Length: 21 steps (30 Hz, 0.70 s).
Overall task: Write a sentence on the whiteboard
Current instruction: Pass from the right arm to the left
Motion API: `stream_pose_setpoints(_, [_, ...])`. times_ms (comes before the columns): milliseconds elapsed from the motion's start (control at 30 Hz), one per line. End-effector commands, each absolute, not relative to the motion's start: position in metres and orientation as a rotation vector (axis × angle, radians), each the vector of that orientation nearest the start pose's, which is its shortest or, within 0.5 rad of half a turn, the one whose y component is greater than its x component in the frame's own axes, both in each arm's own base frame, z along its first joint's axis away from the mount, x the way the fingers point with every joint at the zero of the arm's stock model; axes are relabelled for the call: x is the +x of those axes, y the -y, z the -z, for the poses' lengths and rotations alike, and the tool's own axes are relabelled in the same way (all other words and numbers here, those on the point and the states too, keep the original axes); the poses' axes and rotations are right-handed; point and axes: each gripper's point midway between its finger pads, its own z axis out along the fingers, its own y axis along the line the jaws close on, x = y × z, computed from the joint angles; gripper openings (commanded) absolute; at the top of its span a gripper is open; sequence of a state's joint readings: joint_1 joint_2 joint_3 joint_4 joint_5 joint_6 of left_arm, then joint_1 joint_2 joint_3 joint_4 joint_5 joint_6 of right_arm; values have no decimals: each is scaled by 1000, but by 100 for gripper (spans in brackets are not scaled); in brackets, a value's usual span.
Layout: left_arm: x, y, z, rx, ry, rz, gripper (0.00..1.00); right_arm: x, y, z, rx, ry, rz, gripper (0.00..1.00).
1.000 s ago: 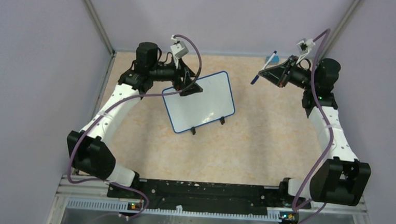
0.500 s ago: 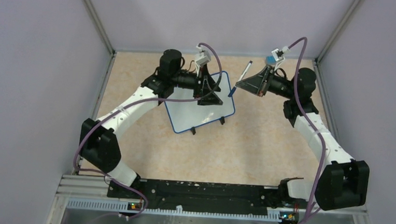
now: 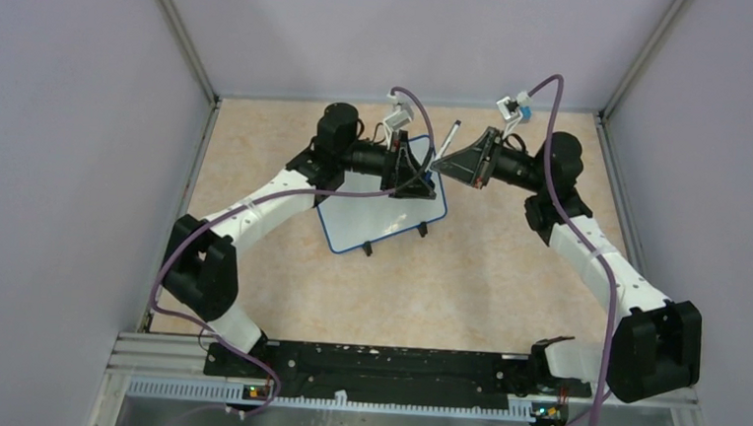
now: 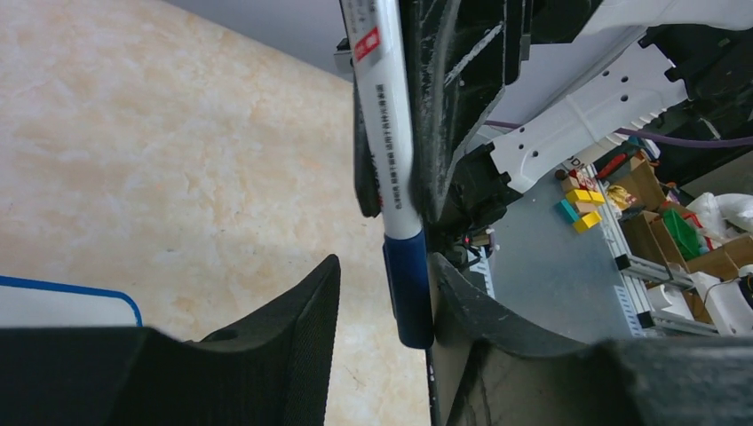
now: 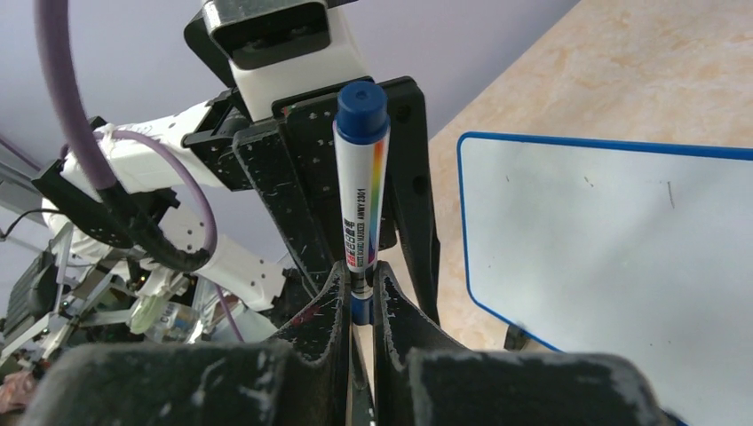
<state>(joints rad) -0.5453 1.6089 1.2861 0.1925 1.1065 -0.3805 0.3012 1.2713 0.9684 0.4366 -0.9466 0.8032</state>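
The whiteboard (image 3: 377, 218) lies tilted on the tan table, blue-framed, on two black feet; its corner also shows in the wrist views (image 5: 613, 240) (image 4: 62, 302). No sentence shows on it; the face is blank apart from faint specks. My right gripper (image 3: 438, 162) (image 5: 360, 271) is shut on the lower barrel of a white marker (image 5: 360, 186) (image 3: 450, 138). The marker's blue cap (image 4: 408, 293) sits between the jaws of my left gripper (image 4: 384, 266) (image 3: 419, 176). It touches one finger, with a gap to the other, so the left gripper is open.
Lavender-grey enclosure walls close the table at the back and both sides. Both arms meet above the board's far right corner. Beyond the table, the left wrist view shows a metal shelf with small coloured blocks (image 4: 582, 200).
Both arms swung inward and met over the board's far right corner. The right gripper brought the marker over. The left jaws narrowed around its cap.
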Motion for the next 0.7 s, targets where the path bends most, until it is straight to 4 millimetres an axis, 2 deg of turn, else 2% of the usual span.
stream_pose_setpoints(0, [270, 358, -310, 1056, -1526, 1571, 40, 287, -259, -341, -477, -1624, -1504, 0])
stream_pose_setpoints(67, [270, 358, -310, 1062, -1524, 1563, 30, 287, -258, -340, -476, -1632, -1499, 0])
stream_pose_setpoints(167, [269, 355, -306, 1083, -1532, 1545, 8, 286, -259, -338, -498, -1651, -1482, 0])
stream_pose_setpoints(200, [268, 354, -304, 1096, -1536, 1530, 2, 286, -259, -336, -511, -1660, -1475, 3])
stream_pose_setpoints(233, [268, 352, -300, 1109, -1547, 1512, 0, 286, -258, -335, -521, -1673, -1464, 10])
stream_pose_setpoints(367, [264, 340, -285, 1197, -1568, 1411, 0, 284, -253, -324, -634, -1718, -1358, 53])
stream_pose_setpoints(400, [262, 336, -280, 1246, -1550, 1358, 0, 284, -251, -322, -658, -1734, -1325, 59])
stream_pose_setpoints(533, [260, 320, -266, 1340, -1567, 1206, 0, 279, -238, -312, -695, -1806, -1241, 75])
stream_pose_setpoints(600, [257, 313, -259, 1391, -1571, 1152, 0, 276, -231, -311, -655, -1835, -1306, 83])
stream_pose_setpoints(667, [255, 308, -254, 1435, -1564, 1111, 0, 274, -225, -310, -655, -1826, -1399, 87])
